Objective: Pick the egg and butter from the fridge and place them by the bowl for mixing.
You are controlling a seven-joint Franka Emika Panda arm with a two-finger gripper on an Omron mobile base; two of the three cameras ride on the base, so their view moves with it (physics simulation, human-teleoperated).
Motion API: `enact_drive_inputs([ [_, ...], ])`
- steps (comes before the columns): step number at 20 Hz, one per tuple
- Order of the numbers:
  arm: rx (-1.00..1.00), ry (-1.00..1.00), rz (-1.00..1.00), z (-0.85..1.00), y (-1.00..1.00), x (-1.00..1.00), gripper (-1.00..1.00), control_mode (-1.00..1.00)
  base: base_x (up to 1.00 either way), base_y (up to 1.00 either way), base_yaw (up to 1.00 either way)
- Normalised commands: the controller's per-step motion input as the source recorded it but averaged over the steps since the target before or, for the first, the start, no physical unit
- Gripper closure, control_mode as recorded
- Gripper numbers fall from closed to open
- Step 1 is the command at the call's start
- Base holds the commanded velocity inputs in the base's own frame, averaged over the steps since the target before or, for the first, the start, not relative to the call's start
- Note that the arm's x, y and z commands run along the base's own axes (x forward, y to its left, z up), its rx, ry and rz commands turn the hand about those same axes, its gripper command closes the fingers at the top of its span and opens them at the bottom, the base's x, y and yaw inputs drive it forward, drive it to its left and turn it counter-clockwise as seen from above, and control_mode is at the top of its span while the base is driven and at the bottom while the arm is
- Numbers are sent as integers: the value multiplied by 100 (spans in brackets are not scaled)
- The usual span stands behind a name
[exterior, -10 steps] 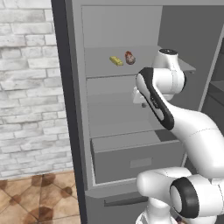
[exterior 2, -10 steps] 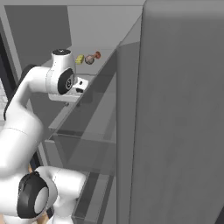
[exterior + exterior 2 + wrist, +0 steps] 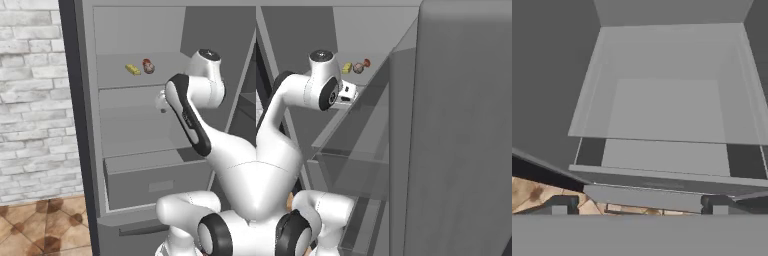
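Fridge [image 3: 145, 125]: door open; grey shelves and a lower drawer [image 3: 160, 182] exposed.
Butter [image 3: 132, 69]: yellow stick on the upper shelf [image 3: 115, 75], at 9 o'clock of the egg, just beside it.
Egg [image 3: 148, 65]: reddish-brown, on the same shelf, toward the back.
Fingers [image 3: 637, 205]: spread wide apart, holding nothing; aimed down at the lower shelves and drawer.
Arm [image 3: 200, 130]: raised inside the doorway, at 5 o'clock of the egg.
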Motion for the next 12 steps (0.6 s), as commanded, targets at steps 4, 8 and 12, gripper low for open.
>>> enact_drive_inputs([
  [4,2,-19,0,46,-3,-6,-100,-100,0,0,0],
  [8,0,-17,-1,53,0,0,-100,-100,0,0,0],
  [12,-4,-7,-6,58,1,0,-100,-100,0,0,0],
])
